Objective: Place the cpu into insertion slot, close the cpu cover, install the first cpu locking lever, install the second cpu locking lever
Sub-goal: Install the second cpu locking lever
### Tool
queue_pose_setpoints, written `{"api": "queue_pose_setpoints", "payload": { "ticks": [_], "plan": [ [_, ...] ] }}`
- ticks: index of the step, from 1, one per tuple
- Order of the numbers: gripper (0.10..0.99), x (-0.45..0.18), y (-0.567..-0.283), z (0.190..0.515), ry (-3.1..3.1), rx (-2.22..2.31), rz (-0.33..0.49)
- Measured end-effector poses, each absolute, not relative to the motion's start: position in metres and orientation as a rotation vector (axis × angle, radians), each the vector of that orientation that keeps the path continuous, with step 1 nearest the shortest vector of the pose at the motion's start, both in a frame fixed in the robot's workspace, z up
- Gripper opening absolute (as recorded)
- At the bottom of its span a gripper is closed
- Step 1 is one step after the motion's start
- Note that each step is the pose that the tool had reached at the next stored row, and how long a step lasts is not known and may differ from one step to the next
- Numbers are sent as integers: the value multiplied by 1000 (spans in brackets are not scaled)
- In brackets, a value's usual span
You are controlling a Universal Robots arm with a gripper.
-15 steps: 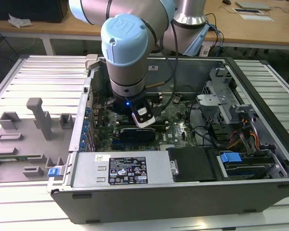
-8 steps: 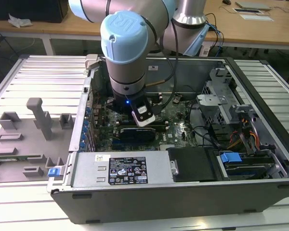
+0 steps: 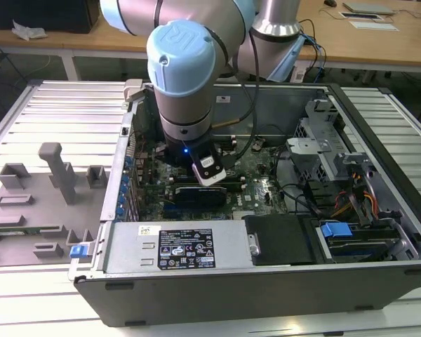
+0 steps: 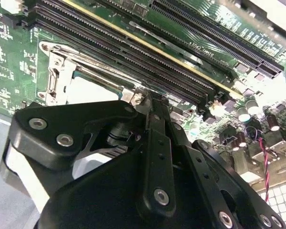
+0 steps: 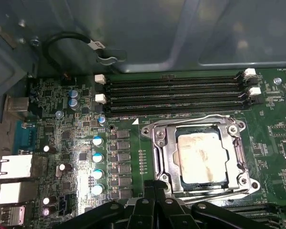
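One arm works here, and you see its black gripper point(image 5: 155, 191) nearest the lens in both wrist views, its linkage spread along the bottom of the first wrist view and filling the lower half of the second wrist view point(image 4: 150, 102). Its jaws look drawn together with nothing between them, the tips sitting right at the near edge of the socket. Just beyond the tips, right of centre in the first wrist view, the chip point(image 5: 200, 157) lies flat in the socket point(image 5: 167, 164) on the green board point(image 5: 71, 143), its pale tan top showing through the cut-out of the silvery cover frame point(image 5: 231, 152), which lies down over it. A thin wire lever point(image 5: 190, 121) runs along the far edge of the frame. In the second wrist view you see the same frame point(image 4: 62, 71) at centre left, partly hidden by the gripper. Past the socket, four long black memory slots point(image 5: 176, 93) run across the upper middle of the first wrist view, and behind them stands the grey case wall point(image 5: 181, 33) with a looped black cable point(image 5: 62, 40) at upper left. In the exterior view the arm point(image 3: 186, 77) reaches down from top centre into the open computer case point(image 3: 266, 295), with the gripper point(image 3: 210, 175) low over the board at centre frame and a grey parts tray point(image 3: 35, 203) at left.
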State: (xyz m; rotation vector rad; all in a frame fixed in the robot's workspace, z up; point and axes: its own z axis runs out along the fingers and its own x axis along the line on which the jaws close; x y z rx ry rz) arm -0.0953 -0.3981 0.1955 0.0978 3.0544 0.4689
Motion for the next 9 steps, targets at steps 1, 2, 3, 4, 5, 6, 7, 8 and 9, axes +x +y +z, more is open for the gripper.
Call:
{"api": "queue_pose_setpoints", "payload": {
  "ticks": [1, 2, 3, 4, 5, 6, 7, 8, 9],
  "plan": [
    [106, -95, -398, 198, 3054, 97, 469],
    [106, -95, -398, 203, 3055, 96, 469],
    [106, -94, -398, 208, 3055, 95, 469],
    [106, -94, -398, 214, 3055, 95, 469],
    [106, -93, -398, 217, 3055, 95, 469],
    [106, -93, -398, 221, 3055, 95, 469],
    [106, -92, -398, 225, 3055, 95, 467],
    [106, -90, -398, 226, 3068, 96, 429],
    [106, -87, -398, 226, 3082, 97, 388]
  ]
}}
